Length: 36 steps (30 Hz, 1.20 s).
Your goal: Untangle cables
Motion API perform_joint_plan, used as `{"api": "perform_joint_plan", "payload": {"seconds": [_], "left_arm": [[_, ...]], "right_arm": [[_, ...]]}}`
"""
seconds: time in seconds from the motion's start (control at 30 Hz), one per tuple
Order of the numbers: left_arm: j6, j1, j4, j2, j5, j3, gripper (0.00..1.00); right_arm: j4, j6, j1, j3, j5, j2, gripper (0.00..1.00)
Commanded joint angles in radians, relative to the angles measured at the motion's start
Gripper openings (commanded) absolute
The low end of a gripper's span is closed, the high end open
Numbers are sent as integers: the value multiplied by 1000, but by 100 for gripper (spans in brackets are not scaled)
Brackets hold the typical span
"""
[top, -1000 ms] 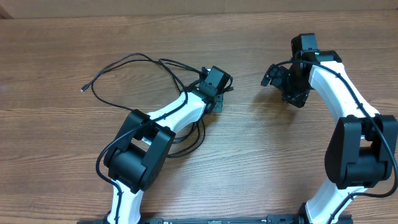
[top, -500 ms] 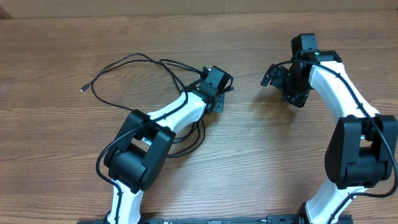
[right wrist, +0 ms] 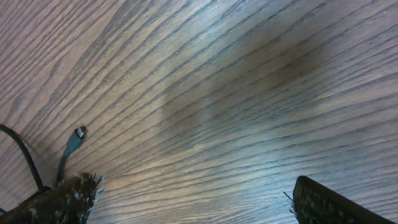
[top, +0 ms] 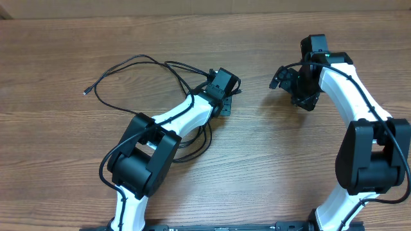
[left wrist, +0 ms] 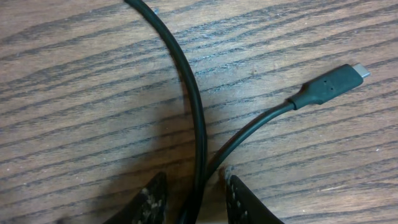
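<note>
The cables [top: 128, 64] are thin black cords looped together on the left half of the wooden table, one small plug end [top: 85, 92] lying far left. My left gripper [top: 223, 96] hovers low over their right end. In the left wrist view two cords cross: a long curved cord [left wrist: 193, 99] and a short cord [left wrist: 249, 134] ending in a silver-tipped plug [left wrist: 329, 81]. Both run between the fingers of my left gripper [left wrist: 194, 198], which stands open with wood showing on either side of them. My right gripper [top: 290, 86] [right wrist: 196, 193] stands wide open over bare wood, holding nothing.
In the right wrist view a plug end [right wrist: 79, 132] and a piece of black cord [right wrist: 18, 155] lie at the left edge, beside that gripper's left finger. A loop of cable [top: 196, 149] passes under the left arm.
</note>
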Motion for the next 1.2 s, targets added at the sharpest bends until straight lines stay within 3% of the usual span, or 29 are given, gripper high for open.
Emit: {"api": "perform_joint_plan", "payload": {"seconds": [0.0, 0.9, 1.17], "left_arm": [[0, 7, -16, 26, 23, -13, 32], [8, 7, -24, 26, 22, -13, 36], [71, 5, -14, 16, 22, -10, 29]], "right_arm": [[2, -2, 0, 10, 9, 1, 100], [2, -2, 0, 10, 9, 1, 100], [2, -2, 0, 10, 9, 1, 100]]}}
